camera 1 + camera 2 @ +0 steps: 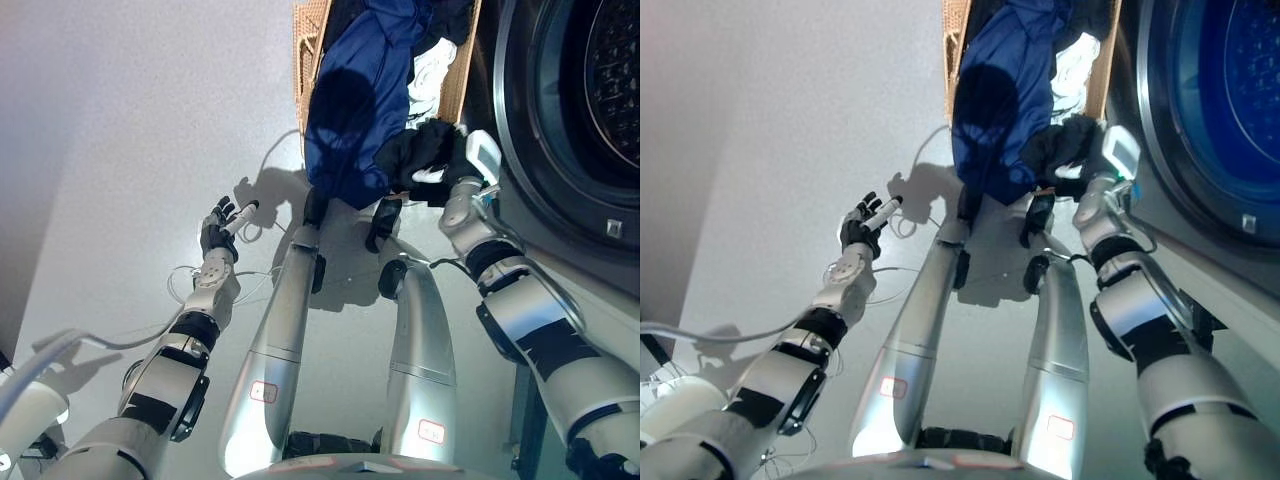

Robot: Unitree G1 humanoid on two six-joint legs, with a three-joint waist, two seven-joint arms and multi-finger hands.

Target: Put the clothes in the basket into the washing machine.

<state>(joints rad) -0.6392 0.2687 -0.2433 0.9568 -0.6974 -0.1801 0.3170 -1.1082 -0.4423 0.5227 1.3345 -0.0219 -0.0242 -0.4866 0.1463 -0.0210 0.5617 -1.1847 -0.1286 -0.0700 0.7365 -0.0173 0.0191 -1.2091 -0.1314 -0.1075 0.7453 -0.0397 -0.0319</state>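
A wicker basket (304, 45) stands at the top of the view, on the floor beside the washing machine (560, 210). A large blue garment (350, 100) spills over its near edge. A white cloth (430, 72) lies to the right of it. A black garment (412, 150) is bunched at the basket's near right corner. My right hand (450, 185) is pressed into this black garment, dark against dark. My left hand (222, 230) hovers over the bare floor to the left of the basket, open and holding nothing.
The machine's round drum opening (600, 70) faces in from the upper right, close to the basket's right wall (458, 85). Pale floor (120, 150) stretches to the left of the basket.
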